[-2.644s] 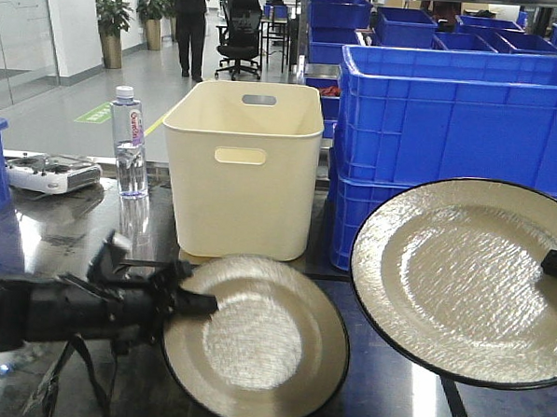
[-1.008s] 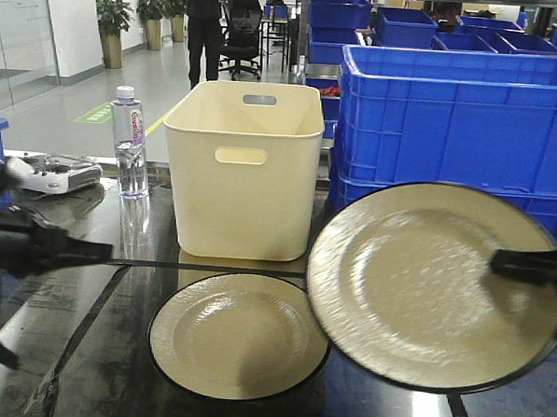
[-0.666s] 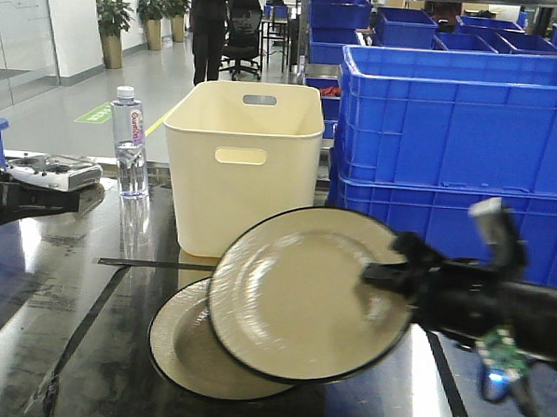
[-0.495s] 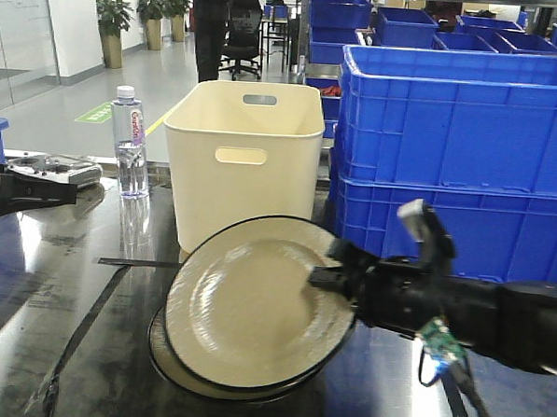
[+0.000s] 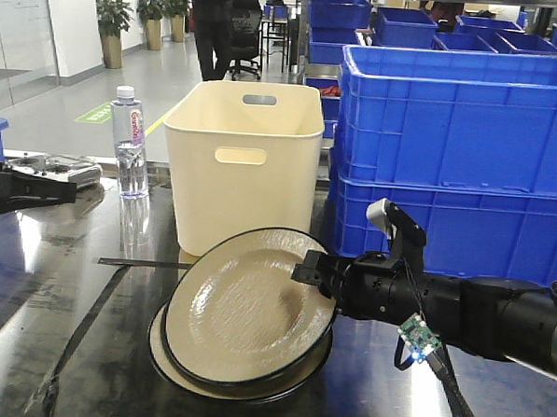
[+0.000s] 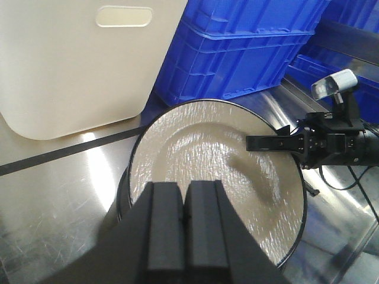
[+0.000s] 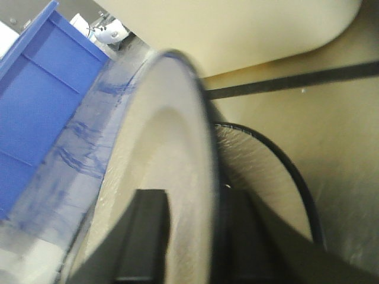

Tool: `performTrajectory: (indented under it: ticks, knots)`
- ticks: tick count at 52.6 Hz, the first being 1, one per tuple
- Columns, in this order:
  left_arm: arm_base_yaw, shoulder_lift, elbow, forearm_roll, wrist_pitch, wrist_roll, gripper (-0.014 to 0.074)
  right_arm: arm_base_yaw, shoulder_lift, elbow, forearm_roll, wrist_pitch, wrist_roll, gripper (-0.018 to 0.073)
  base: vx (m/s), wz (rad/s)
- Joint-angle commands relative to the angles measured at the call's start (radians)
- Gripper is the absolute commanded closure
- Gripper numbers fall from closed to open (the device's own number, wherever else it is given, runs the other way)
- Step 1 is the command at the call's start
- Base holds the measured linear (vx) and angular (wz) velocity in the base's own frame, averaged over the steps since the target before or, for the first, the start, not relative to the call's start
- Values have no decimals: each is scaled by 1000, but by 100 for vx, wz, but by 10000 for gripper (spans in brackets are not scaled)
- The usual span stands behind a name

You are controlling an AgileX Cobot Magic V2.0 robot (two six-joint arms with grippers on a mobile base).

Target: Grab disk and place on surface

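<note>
Two beige disks with black rims show in the front view. One disk [image 5: 163,357] lies flat on the dark glossy tabletop [image 5: 68,300]. The other disk [image 5: 250,305] is tilted just above it, its lower edge at or close to the flat one, with my right gripper [image 5: 308,269] shut on its right rim. In the right wrist view the held disk [image 7: 177,130] stands edge-on between the fingers of the right gripper [image 7: 192,198], with the flat disk [image 7: 254,171] behind. My left gripper [image 5: 69,190] is far left, shut and empty. In its wrist view the left gripper [image 6: 185,195] shows in front of the disk [image 6: 201,148].
A cream bin [image 5: 243,165] stands just behind the disks. Stacked blue crates [image 5: 451,133] fill the right back. A water bottle [image 5: 129,143] and a grey controller [image 5: 52,170] sit at the left back. A black tape line [image 5: 135,263] crosses the tabletop.
My right arm has swung its disk from the right to the left and down over the disk on the table. The left arm let go of that disk and drew back to the left.
</note>
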Motion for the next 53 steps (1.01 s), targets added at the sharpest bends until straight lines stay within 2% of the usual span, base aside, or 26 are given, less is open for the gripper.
performTrajectory:
  ticks: [1,6,13,17,22,25,30,34,36,39,42,43,44,46,53]
  knots:
    - [0,-46,-32,-76,2,-5,601,1,-57,-39,57,2,-116,137,0,0]
    - [0,-46,-32,-76,12,-5,601,1,-58,-39,40,-56,-297,82,0,0]
    - [0,-46,-32,-74,17,-5,601,1,-77,-39,40,-161,-514,72,0,0]
    - [0,-46,-32,-56,17,-5,601,1,-97,-39,40,-251,-581,72,0,0]
    - [0,-46,-32,4,12,-6,601,1,-130,-39,40,-383,-591,74,0,0]
    - [0,-46,-32,74,3,-39,601,1,-158,-35,40,-458,-591,83,0,0]
    - [0,-46,-32,268,-48,-201,601,1,-228,-15,40,-563,-591,143,0,0]
    - [0,-46,-32,523,-98,-373,601,1,-291,14,40,-608,-591,234,0,0]
    - [0,-45,-31,678,-124,-473,599,1,-332,34,40,-614,-591,306,0,0]
    - [0,-45,-23,869,-159,-584,598,1,-390,61,39,-619,-591,414,0,0]
    - [0,-46,-4,1004,-201,-664,598,1,-451,94,39,-619,-591,526,0,0]
    - [0,-47,4,1028,-218,-687,598,1,-474,108,39,-619,-591,567,0,0]
    - [0,-53,14,1060,-241,-704,598,1,-498,126,39,-619,-591,575,0,0]
    - [0,-60,37,1070,-277,-719,598,1,-538,145,39,-619,-591,575,0,0]
    - [-11,-148,168,1001,-454,-688,598,1,-671,238,34,-619,-595,573,0,0]
